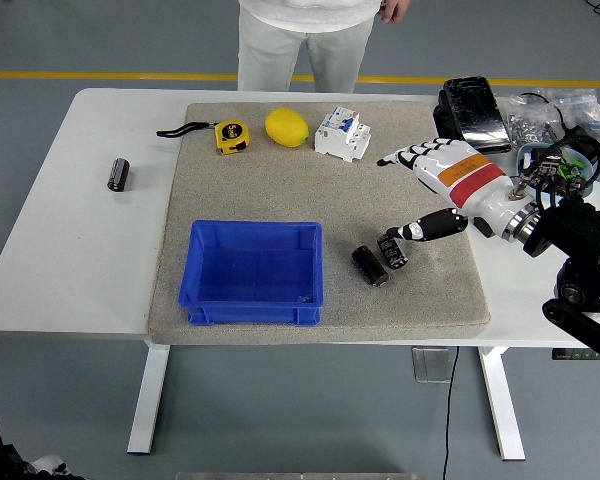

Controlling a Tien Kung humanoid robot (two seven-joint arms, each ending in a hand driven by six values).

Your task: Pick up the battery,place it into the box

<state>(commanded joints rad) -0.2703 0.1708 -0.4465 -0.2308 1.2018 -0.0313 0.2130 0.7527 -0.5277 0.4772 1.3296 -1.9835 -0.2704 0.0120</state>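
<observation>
Bright, even overhead light, soft faint shadows, sharp focus throughout, no glare or visible distortion.

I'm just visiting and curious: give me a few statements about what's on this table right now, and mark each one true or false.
1. The blue box is empty. True.
2. The right hand is holding a battery. False: its fingers are spread, with two batteries lying on the mat below them.
3. A lemon sits beside the tape measure. True.
4. A lone battery lies inside the box. False: it lies on the bare table, left of the mat.
</observation>
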